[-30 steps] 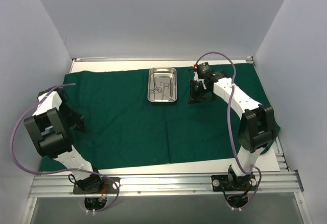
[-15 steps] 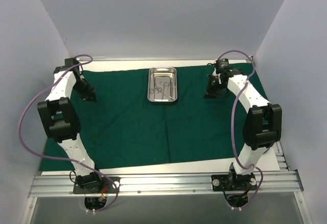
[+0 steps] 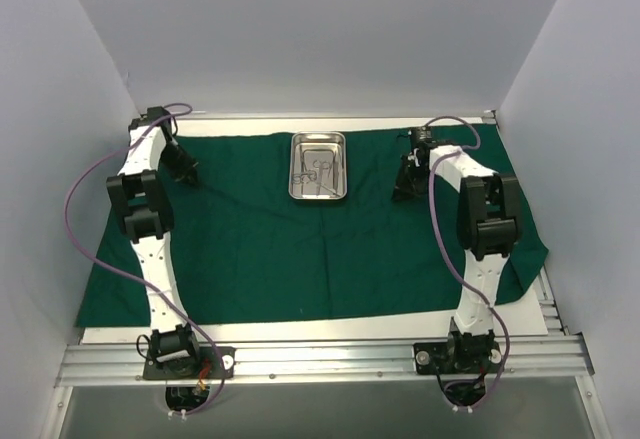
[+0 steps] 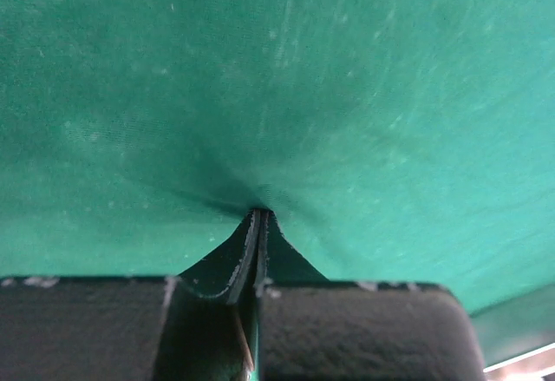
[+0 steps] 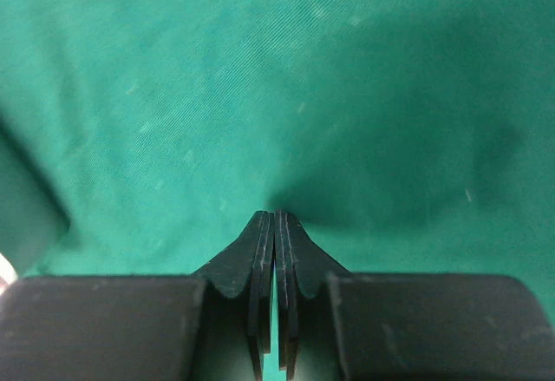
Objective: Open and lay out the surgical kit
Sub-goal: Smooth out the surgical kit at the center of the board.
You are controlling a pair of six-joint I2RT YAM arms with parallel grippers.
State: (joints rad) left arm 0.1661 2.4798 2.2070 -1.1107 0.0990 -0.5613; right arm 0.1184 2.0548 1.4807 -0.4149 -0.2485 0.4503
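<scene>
The dark green drape lies spread over the table. The shiny steel tray sits on it at the back centre, with thin silver ring-handled instruments inside. My left gripper is at the drape's back left. In the left wrist view it is shut, and the cloth puckers into its tips. My right gripper is to the right of the tray. In the right wrist view it is shut, its tips down on flat cloth.
White walls close in the left, back and right sides. The drape's right front corner sags over the table's right edge. A strip of white tabletop and an aluminium rail lie in front of the drape.
The left arm has swung from the left middle of the drape to its back left corner. The right gripper moved right, away from the tray, then back a little.
</scene>
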